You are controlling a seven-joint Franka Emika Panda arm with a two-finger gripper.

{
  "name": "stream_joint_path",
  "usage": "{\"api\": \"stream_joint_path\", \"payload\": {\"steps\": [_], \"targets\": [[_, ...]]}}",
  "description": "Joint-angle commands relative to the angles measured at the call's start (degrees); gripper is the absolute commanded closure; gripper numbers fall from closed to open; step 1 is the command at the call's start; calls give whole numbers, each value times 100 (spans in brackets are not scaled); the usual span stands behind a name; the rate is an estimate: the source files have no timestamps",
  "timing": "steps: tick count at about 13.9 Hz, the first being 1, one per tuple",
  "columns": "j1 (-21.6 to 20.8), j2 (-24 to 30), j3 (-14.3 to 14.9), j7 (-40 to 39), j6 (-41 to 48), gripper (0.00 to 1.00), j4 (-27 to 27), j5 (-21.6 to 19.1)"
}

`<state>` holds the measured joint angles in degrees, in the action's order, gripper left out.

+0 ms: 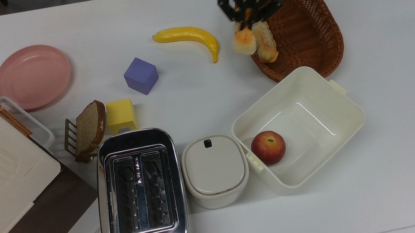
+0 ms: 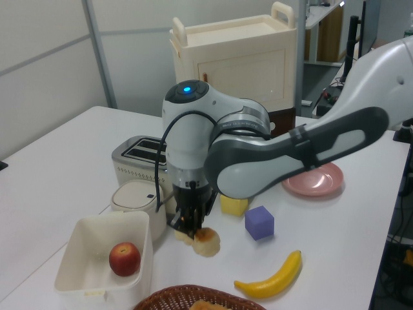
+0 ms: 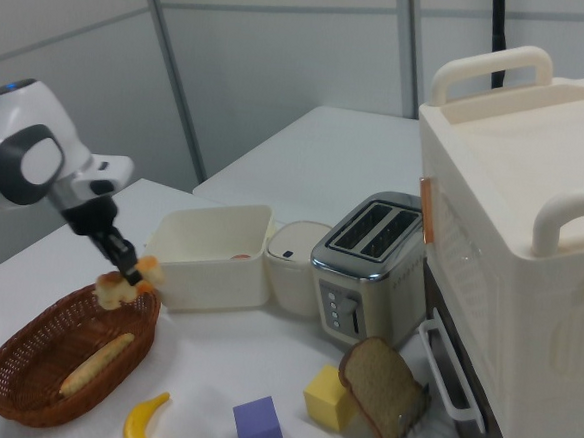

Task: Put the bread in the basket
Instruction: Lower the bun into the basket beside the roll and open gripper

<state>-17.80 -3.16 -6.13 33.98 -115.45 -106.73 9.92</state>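
My gripper (image 1: 248, 18) is shut on the bread (image 1: 243, 42), a stubby bun with an orange top, which hangs below the fingers. In the top view the bread hovers at the left rim of the reddish-brown wicker basket (image 1: 322, 35). A longer ridged roll (image 1: 267, 45) lies inside the basket, right beside the held bread. The right view shows the gripper (image 3: 128, 264) holding the bread (image 3: 117, 287) just above the basket's (image 3: 20, 380) far rim. In the left view the gripper (image 2: 189, 223) and bread (image 2: 206, 241) are above the table, behind the basket's rim (image 2: 193, 294).
A banana (image 1: 190, 36) lies left of the basket. A cream container (image 1: 311, 89) with an apple (image 1: 268, 147) stands just below it. Further left are a purple cube (image 1: 141, 76), yellow cube (image 1: 120, 114), bread slice in a rack (image 1: 89, 127), toaster (image 1: 141, 195), lidded pot (image 1: 215, 170) and pink plate (image 1: 33, 76).
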Motion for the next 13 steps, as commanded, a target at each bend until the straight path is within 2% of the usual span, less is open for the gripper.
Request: {"api": "stream_joint_path", "payload": {"steps": [1,4,5,6,7,8,9,13], "targets": [[-678,158,25,-32,93,87,-137,63],[-1049,141,-89,-15,119,87,-120,63],[-1058,132,-124,-14,119,86,-128,63],[-1067,123,-142,-6,119,79,-128,63],[-1067,114,-142,12,119,66,-128,63],[-1067,105,-142,47,119,27,-120,63],[-1076,105,-151,82,119,0,-111,72],[-1067,79,-222,91,119,0,-41,89]]}}
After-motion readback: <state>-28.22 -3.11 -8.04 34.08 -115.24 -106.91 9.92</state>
